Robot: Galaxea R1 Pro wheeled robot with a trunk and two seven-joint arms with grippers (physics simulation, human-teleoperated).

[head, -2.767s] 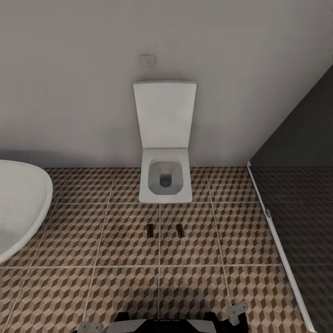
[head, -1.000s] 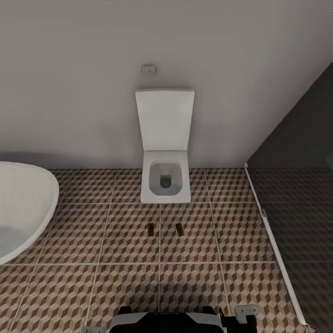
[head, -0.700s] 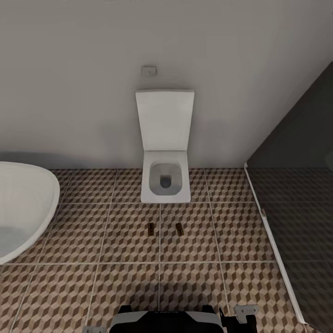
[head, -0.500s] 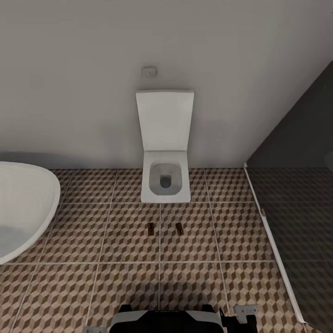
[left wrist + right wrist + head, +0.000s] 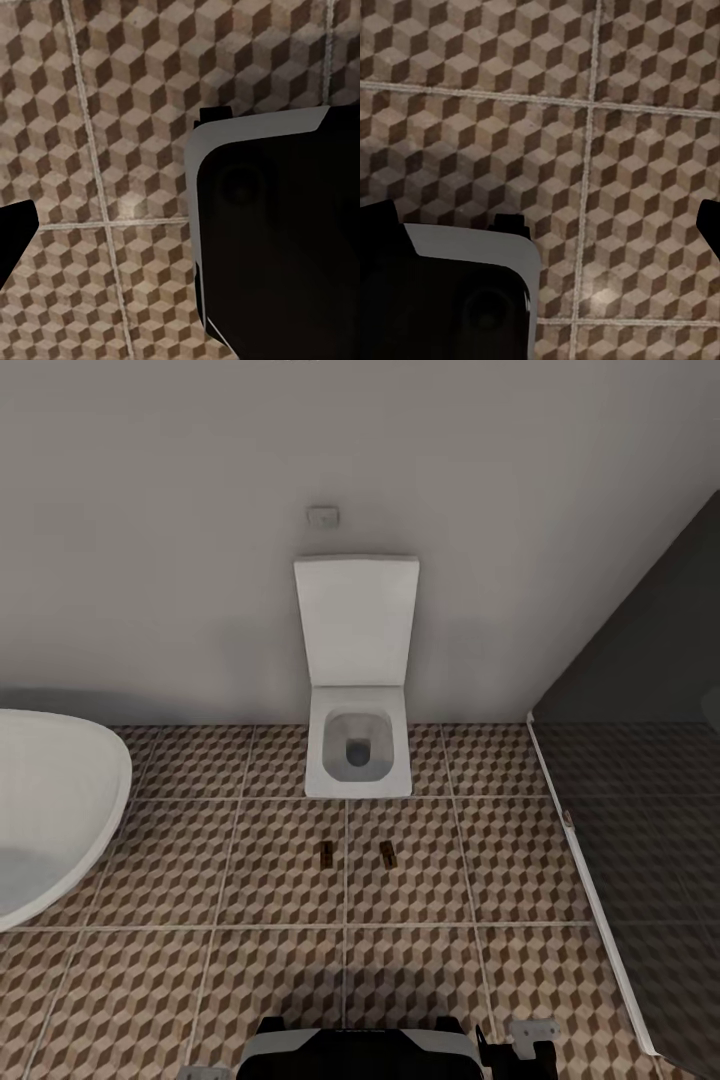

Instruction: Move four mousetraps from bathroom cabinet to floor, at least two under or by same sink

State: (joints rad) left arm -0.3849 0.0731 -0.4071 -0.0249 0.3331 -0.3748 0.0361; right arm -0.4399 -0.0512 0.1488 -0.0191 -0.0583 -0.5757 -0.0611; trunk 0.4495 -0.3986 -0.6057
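Two mousetraps (image 5: 326,854) (image 5: 387,854) flat on bathroom floor (image 5: 280,890), side by side just in front of toilet (image 5: 358,752), apart. Bathtub (image 5: 50,810) nearby. Hand states: empty, L and R.

I can read no text, label, brand, number or sign anywhere here; the small wall plate (image 5: 322,516) above the toilet (image 5: 357,745) is blank.

Cube-patterned bathroom floor (image 5: 280,890) carries two small brown mousetraps (image 5: 326,854), seemingly flat, before the toilet (image 5: 358,755)
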